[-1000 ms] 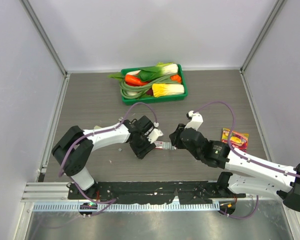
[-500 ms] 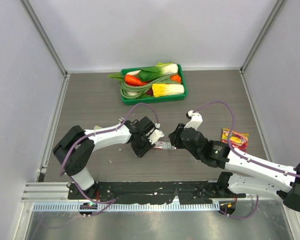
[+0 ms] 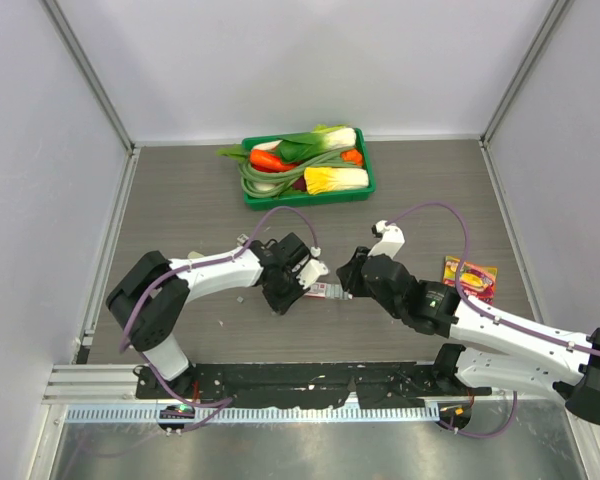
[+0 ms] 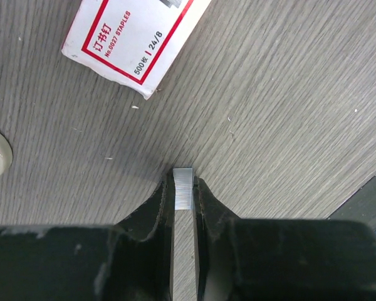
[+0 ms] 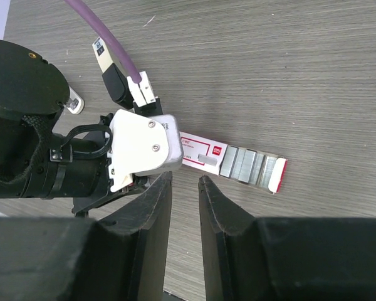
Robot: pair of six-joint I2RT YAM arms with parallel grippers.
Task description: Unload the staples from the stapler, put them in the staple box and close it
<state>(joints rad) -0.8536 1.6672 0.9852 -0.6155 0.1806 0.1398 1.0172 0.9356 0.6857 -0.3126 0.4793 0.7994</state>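
One strip of staples (image 4: 183,195) sits clamped in the left tool (image 4: 183,183); the right tool (image 5: 184,182) stands parted, empty, box (image 5: 203,155) just ahead.

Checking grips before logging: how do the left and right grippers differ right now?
The left gripper is shut on a strip of staples; the right gripper stands slightly open, holding nothing. The left gripper's tips sit over bare table near the staple box; the right gripper's sit beside the left arm's white housing. Both have black fingers.

My table (image 3: 180,200): far side, green crate (image 3: 280,200) of vegetables (image 3: 330,140). Right, a red-yellow packet (image 3: 470,275), perhaps sweets. Near centre, a red-and-white printed box (image 4: 135,37).
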